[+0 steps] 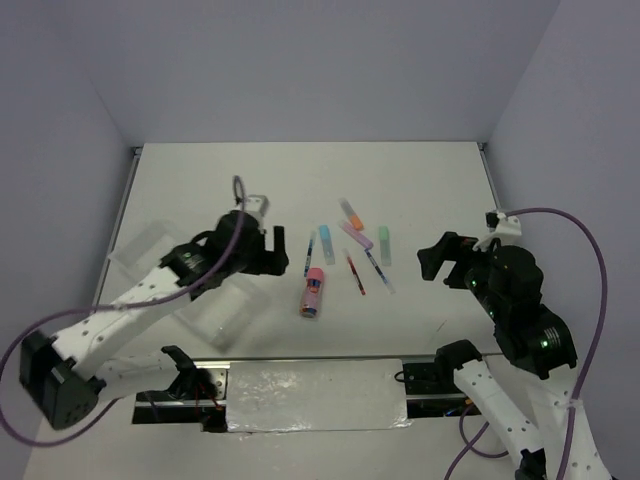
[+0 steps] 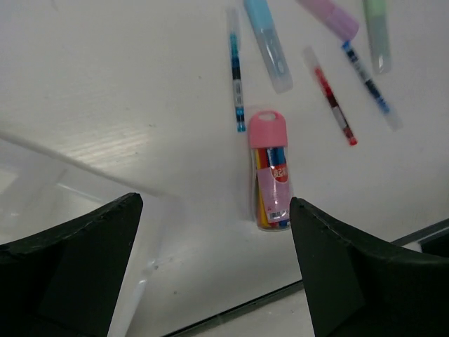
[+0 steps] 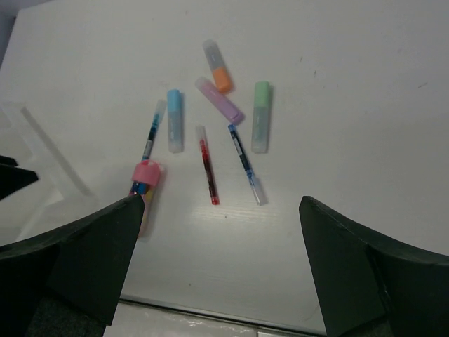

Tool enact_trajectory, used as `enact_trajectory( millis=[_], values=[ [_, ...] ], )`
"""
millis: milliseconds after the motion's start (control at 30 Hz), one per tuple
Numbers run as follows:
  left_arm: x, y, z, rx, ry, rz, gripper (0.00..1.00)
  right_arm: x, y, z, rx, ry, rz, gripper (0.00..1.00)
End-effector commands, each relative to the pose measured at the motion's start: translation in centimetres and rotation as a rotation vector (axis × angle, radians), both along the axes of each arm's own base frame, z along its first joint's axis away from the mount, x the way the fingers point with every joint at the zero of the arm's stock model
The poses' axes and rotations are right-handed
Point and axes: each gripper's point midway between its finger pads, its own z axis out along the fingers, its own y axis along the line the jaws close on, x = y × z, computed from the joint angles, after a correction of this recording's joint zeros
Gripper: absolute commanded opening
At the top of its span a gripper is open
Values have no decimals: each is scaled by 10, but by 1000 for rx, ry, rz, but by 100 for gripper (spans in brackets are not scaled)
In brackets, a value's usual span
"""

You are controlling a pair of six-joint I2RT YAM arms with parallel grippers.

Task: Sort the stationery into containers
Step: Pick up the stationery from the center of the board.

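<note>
The stationery lies loose mid-table: a fat pink tube (image 1: 312,290) (image 2: 270,172) (image 3: 145,189), blue (image 1: 325,245), orange (image 1: 351,213), purple (image 1: 356,235) and green (image 1: 384,244) highlighters, a red pen (image 1: 355,272) (image 3: 208,165) and two blue pens (image 1: 309,253) (image 1: 377,268). The clear tray (image 1: 150,250) (image 2: 42,189) sits at the left, partly under my left arm. My left gripper (image 1: 275,250) (image 2: 214,210) hovers open just left of the pink tube. To the right of the pens, my right gripper (image 1: 432,262) (image 3: 221,203) is open too. Neither holds anything.
Grey walls close in the table on three sides. A metal rail (image 1: 315,395) with the arm bases runs along the near edge. Purple cables (image 1: 590,250) loop off both arms.
</note>
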Motion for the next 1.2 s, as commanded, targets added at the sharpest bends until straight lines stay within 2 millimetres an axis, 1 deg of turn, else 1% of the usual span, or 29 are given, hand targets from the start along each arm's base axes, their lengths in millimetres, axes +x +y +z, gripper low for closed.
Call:
enact_trajectory(
  millis=[0,33,67,100,133,167,200,233,267,333,367,467,533,567,600,733,833,900,933,967,1000,1033,1067,1100,1133,1167],
  values=[
    [11,-30,-28,85,31,21,99,13,20,-7,39,17,71,100],
    [12,-37,-39,102,48,8,99,14,25,-10,48,14,94,100],
    [16,-49,-56,115,74,-15,99,14,26,-11,48,9,100,100],
    [13,-60,-63,123,79,-44,99,14,25,-11,48,4,97,100],
    [13,-67,-71,136,91,-59,99,14,26,-16,44,16,100,100],
    [15,-73,-84,163,111,-65,99,15,25,-18,38,21,100,100],
    [11,-82,-90,174,117,-83,99,14,25,-20,34,26,102,100],
    [10,-86,-103,200,141,-87,99,14,25,-23,28,31,103,100],
    [11,-92,-104,201,140,-94,99,14,25,-24,26,32,103,100],
    [7,-100,-115,225,157,-104,99,14,25,-23,28,21,105,100],
    [6,-105,-115,223,152,-111,99,13,25,-23,28,20,107,100],
    [4,-113,-124,229,163,-115,99,13,25,-22,30,12,105,100],
    [3,-114,-134,252,182,-103,97,12,29,-22,38,13,128,100],
    [2,-115,-138,261,190,-102,95,12,29,-23,39,15,131,100],
    [1,-115,-146,274,206,-98,93,12,30,-22,40,14,134,100],
    [-4,-116,-164,286,239,-97,93,10,30,-20,39,10,138,100],
    [-6,-117,-172,291,259,-104,92,9,29,-15,39,-2,137,100],
    [-9,-120,-172,296,260,-117,74,7,28,-14,40,-5,138,100],
    [-12,-121,-166,309,245,-122,54,7,29,-14,41,-5,138,100],
    [-14,-122,-161,312,231,-120,43,7,28,-12,41,-8,136,100],
    [-14,-125,-146,295,206,-115,35,6,28,-11,41,-11,135,100],
    [-17,-125,-137,295,191,-114,23,7,28,-11,42,-10,133,100],
    [-26,-123,-129,325,172,-119,17,7,27,-11,40,-12,130,100],
    [-28,-123,-109,299,135,-118,12,6,27,-11,41,-13,132,100],
    [-31,-124,-95,289,110,-122,8,6,27,-10,40,-15,133,100],
    [-35,-118,-85,303,86,-119,2,6,27,-11,40,-15,133,100]
  ],
)
